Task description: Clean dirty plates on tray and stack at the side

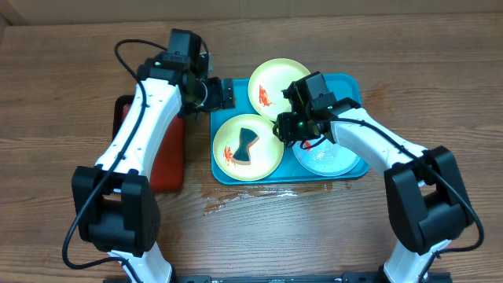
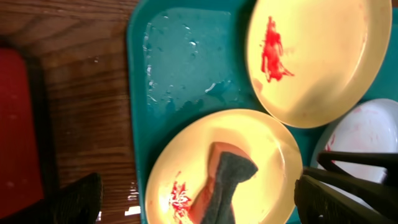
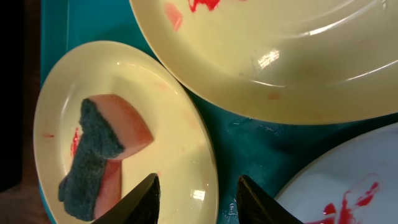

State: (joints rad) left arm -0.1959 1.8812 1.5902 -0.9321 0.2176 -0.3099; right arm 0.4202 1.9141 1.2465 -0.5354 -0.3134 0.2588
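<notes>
Three plates (image 1: 283,79) crowding tray (image 2: 180,62), one corner bare, right claw (image 3: 196,186) parted astride rim

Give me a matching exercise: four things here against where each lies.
1. pink sponge with grey scouring pad
2. pale blue-white round plastic plate
3. narrow red plastic tray
4. yellow-green round plastic plate without sponge

A. outside the turquoise rectangular plastic tray
B. tray's far side
C. on near yellow-green round plastic plate
D. tray's near right corner

Pairs: 1-C, 2-D, 3-A, 4-B
</notes>
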